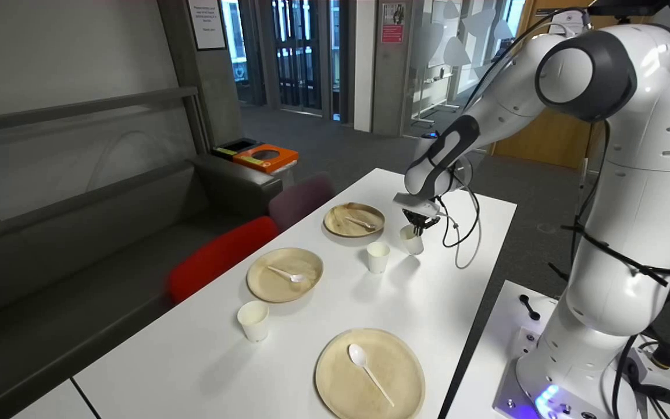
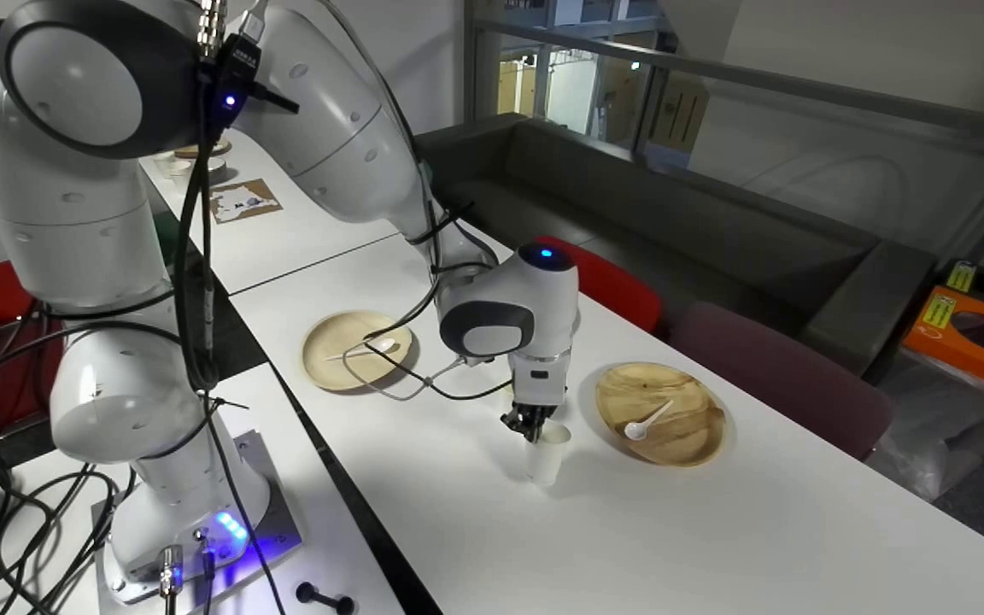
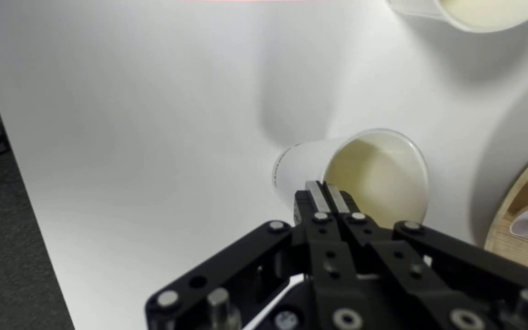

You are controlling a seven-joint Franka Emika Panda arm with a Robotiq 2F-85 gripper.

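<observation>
My gripper (image 3: pixel 326 187) is shut on the rim wall of a white paper cup (image 3: pixel 385 176), one finger outside and the other inside it. The cup leans slightly in both exterior views, and its mouth faces the camera in the wrist view. Whether its base touches the table cannot be told. In an exterior view the gripper (image 1: pixel 419 229) points down at this cup (image 1: pixel 411 241). A second white cup (image 1: pixel 378 258) stands upright close by. Beside them lies a wooden plate (image 2: pixel 616 393) with a white spoon (image 2: pixel 647 422) on it.
Two more plates with spoons, a round one (image 1: pixel 285 291) and a nearer one (image 1: pixel 335 372), lie on the white table (image 1: pixel 288 378). Another white cup (image 1: pixel 254 321) stands near them. Cables (image 1: pixel 477 209) hang from the wrist down to the tabletop. A red chair (image 1: pixel 221 256) borders the far edge.
</observation>
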